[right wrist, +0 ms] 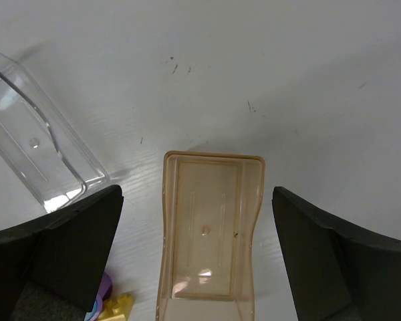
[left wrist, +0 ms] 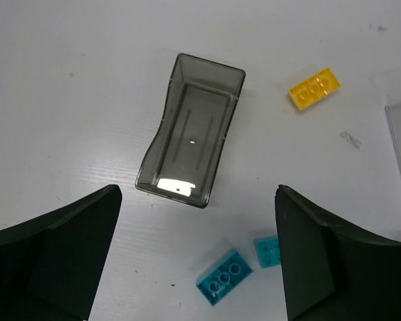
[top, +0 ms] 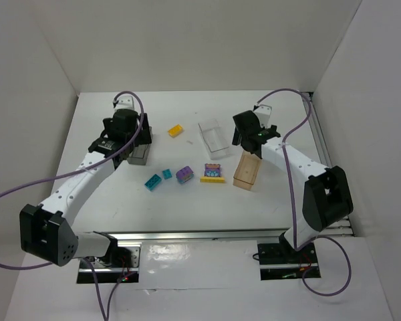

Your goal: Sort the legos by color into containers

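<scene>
Hidden from above: the left arm (top: 87, 175) covers part of the dark grey box (top: 141, 158). Both pairs of jaws sit under their wrists and can only partly be seen there.
Cut off, right wrist view: the clear box (right wrist: 33, 144) runs off the left edge and the tan box (right wrist: 210, 227) off the bottom. Only bits of the purple brick (right wrist: 104, 286) and the yellow plate (right wrist: 117, 307) peek out by the left finger.
Cut off, left wrist view: the small teal brick (left wrist: 267, 251) is partly behind the right finger.
Left arm pose: reaching forward and tipped down over the dark grey box. The left jaws are wide apart and hold nothing.
Right arm pose: the right arm (top: 291, 160) is tipped down over the far end of the tan box. The right jaws are wide apart and hold nothing.
Bricks: all lie on the white surface (top: 187, 207), outside the boxes. The yellow brick (top: 176, 130) is near the clear box. The big teal brick (top: 152, 181) and the loose purple brick (top: 184, 174) are in the middle.
Hard to tell: whether the purple brick is on the yellow plate or just beside it.
</scene>
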